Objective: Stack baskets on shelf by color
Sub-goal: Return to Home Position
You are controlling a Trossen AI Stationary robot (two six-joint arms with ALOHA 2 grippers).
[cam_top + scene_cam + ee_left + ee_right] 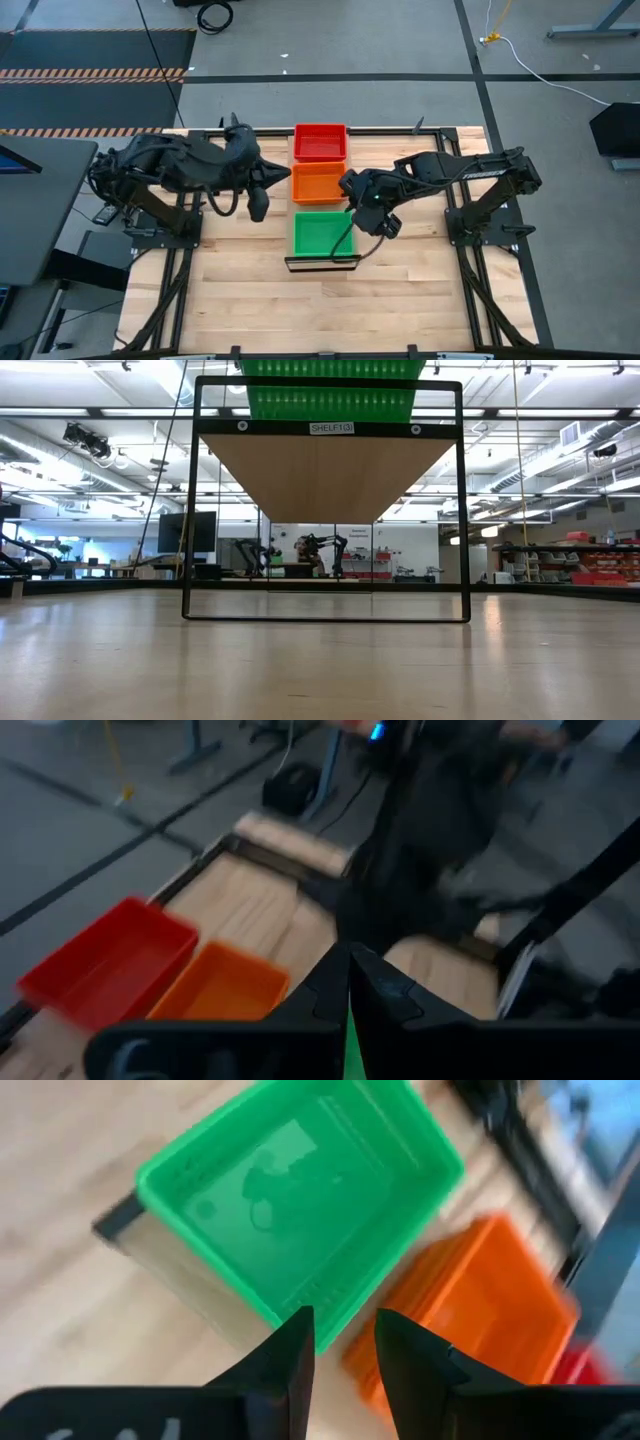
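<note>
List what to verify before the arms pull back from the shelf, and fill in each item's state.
1. Right tool empty: ok; its fingers are apart with nothing between them, close by the green baskets.
2. Left tool empty: ok; shut, holding nothing.
3. Colours kept apart on the shelf: ok; red baskets, orange baskets and green baskets stand in a row.
4. Three baskets in each stack: cannot tell; the high view shows only the tops.
5. Green baskets inside the shelf's edges: ok in the high view.
</note>
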